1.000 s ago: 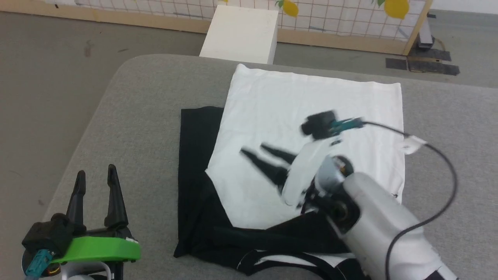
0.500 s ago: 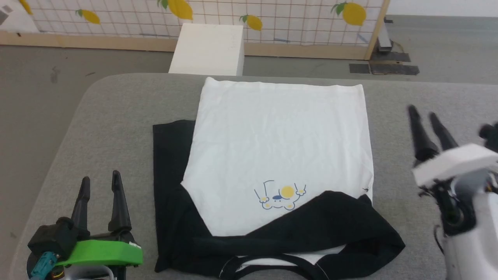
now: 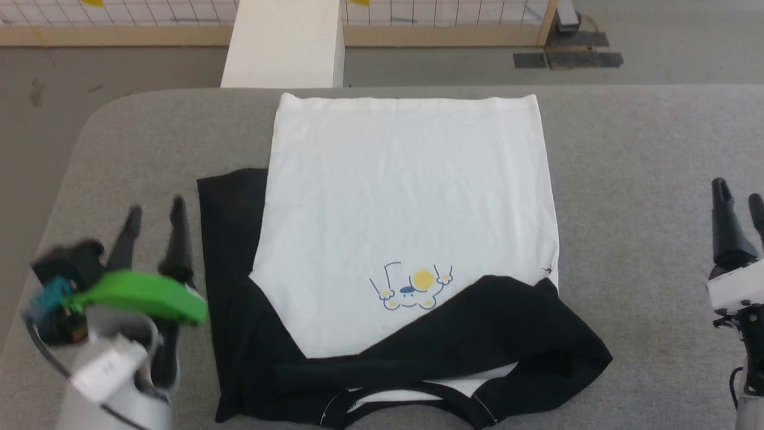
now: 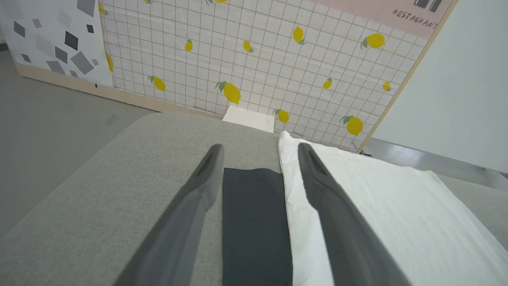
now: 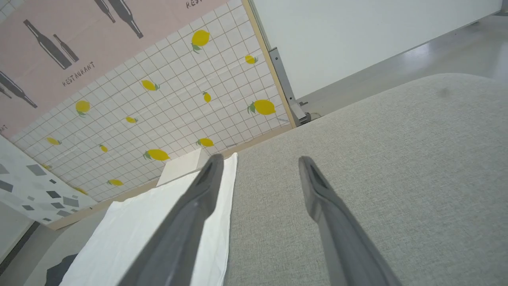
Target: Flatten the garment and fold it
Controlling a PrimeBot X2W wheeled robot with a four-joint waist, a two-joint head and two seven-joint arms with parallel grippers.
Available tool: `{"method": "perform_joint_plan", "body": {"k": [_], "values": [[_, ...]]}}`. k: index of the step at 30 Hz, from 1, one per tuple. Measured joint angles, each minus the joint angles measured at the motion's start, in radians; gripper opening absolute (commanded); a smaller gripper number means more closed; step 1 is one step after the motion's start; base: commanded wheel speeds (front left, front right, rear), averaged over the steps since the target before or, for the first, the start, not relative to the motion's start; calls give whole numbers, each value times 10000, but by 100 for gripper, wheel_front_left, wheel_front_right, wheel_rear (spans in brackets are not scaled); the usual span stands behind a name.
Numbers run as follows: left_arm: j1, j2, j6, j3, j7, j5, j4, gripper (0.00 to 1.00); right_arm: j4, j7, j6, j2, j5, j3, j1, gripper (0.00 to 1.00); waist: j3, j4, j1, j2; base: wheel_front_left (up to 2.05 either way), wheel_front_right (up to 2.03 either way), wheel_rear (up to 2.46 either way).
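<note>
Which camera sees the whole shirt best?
The head view: the garment lies spread on the grey surface, cartoon print showing. The left wrist view catches one black sleeve beside white cloth; the right wrist view, a white side strip.

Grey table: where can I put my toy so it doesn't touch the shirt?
Biggest bare patch: the grey table between the garment and the right gripper. Another lies at the far left corner, beyond the left gripper and the black sleeve. Crowded: the near middle, where the garment bunches up, with the left gripper close beside it.
</note>
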Motion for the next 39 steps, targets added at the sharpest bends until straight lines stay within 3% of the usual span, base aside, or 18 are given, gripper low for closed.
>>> {"method": "perform_joint_plan", "body": {"k": [4,10,13,18,21,30,31,33,34,39], "values": [[-1810,499,-2,190,1258,-642,1137,100,-395,209,0,10,0,-265,-71,100,480,-20,0,0,0,0,0],[-3882,1505,102,82,4790,-1241,2646,100,-846,336,0,10,134,-301,-427,100,1307,-124,1,0,0,0,0],[-4651,2073,337,-81,6840,-1321,2987,100,-865,291,0,15,336,-267,-460,100,1775,-216,1,0,0,0,0],[-5271,2788,644,-449,8987,-1212,2847,100,-849,109,0,21,537,-167,-463,100,2474,-374,1,-1,0,0,0],[-5361,2926,692,-669,9540,-1133,2566,100,-840,-23,0,21,608,-132,-480,100,2861,-483,1,0,0,0,0],[-5329,2886,859,-723,9829,-1239,2065,100,-652,-253,0,21,683,-6,-688,100,3723,-768,1,0,0,0,0],[-5324,2909,855,-731,9823,-1237,2027,77,-625,-255,0,23,681,6,-704,100,3769,-781,1,0,0,0,0],[-5278,2980,765,-830,9697,-1185,1965,16,-596,-255,0,21,681,12,-724,100,3862,-789,1,0,0,0,0],[-5254,2995,679,-872,9655,-1179,1933,0,-585,-255,0,23,681,10,-740,100,3883,-781,2,0,0,0,0],[-5131,2800,585,-696,8619,-1277,1948,0,-364,-270,0,21,677,-92,-772,100,3846,-618,2,0,0,0,0]]}}
